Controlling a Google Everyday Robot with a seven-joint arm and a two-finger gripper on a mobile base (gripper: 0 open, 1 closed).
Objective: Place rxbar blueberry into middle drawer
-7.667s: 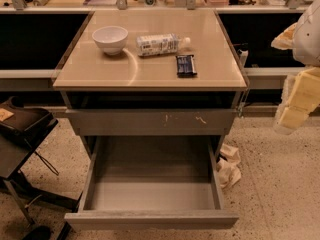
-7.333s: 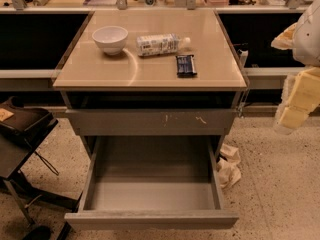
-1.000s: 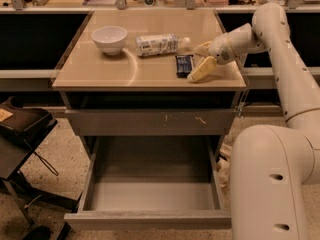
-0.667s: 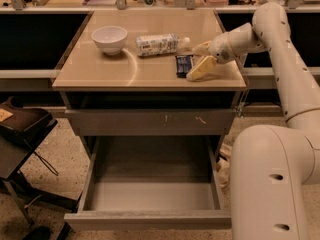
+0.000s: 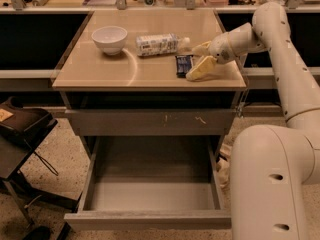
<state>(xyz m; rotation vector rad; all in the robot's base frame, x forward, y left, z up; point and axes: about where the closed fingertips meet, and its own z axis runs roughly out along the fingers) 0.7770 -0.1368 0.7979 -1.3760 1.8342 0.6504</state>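
Note:
The rxbar blueberry point(image 5: 182, 65), a small dark bar, lies flat on the tan countertop point(image 5: 100, 71), right of centre. My gripper point(image 5: 199, 59) reaches in from the right and sits low over the counter at the bar's right edge. Its two pale fingers point(image 5: 200, 69) are spread apart, one at the far side and one at the near side, and hold nothing. The middle drawer point(image 5: 150, 218) is pulled out below the counter, and its smooth grey floor is bare.
A white bowl point(image 5: 109, 37) and a white-labelled plastic bottle point(image 5: 159, 44) lying on its side are on the counter behind the bar. A shut drawer front with pale scratches point(image 5: 150, 122) is above the open drawer. A dark chair point(image 5: 20, 129) stands at the left.
Since the earliest frames the arm has swung in from the right to the bar. Over the last second it has hardly moved, and the bar still lies on the counter.

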